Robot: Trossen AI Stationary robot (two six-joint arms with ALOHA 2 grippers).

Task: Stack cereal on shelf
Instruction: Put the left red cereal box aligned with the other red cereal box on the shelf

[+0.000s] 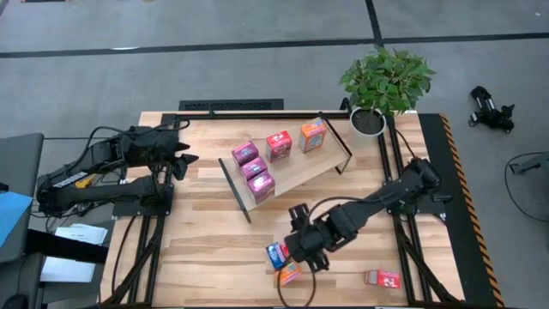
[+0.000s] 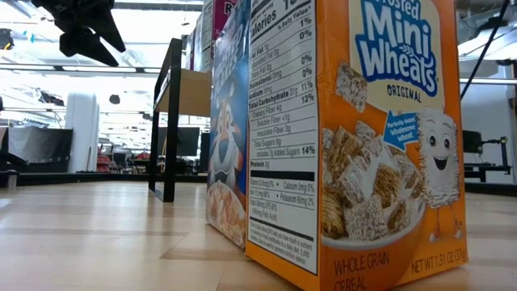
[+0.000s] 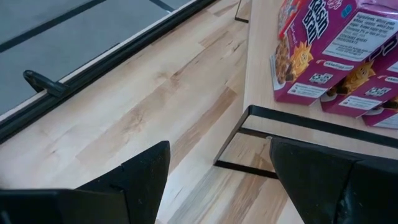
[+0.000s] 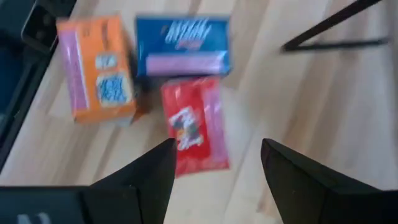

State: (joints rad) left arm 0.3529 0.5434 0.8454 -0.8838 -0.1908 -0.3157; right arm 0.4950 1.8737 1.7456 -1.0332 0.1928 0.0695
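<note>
Nine cereal boxes show from above. Five stand on the shelf, the tilted board in the middle of the table: three pink boxes in a row at its left end, a red box and an orange box farther along. Four lie on the table near its front edge: a blue box, an orange one, a red one largely covered from above by the right arm, and another red box alone toward the right.

The right jaws hang open over the front cluster; the red box lies below the two fingers, with the blue box and the orange box just beyond it. The right-hand finger does not touch it; I cannot tell whether the left-hand one does.

The left jaws are open, near the shelf's left end bracket, with pink boxes just ahead and cut off at the frame edge.

At table height, two boxes fill the view and hide most of the shelf
</note>
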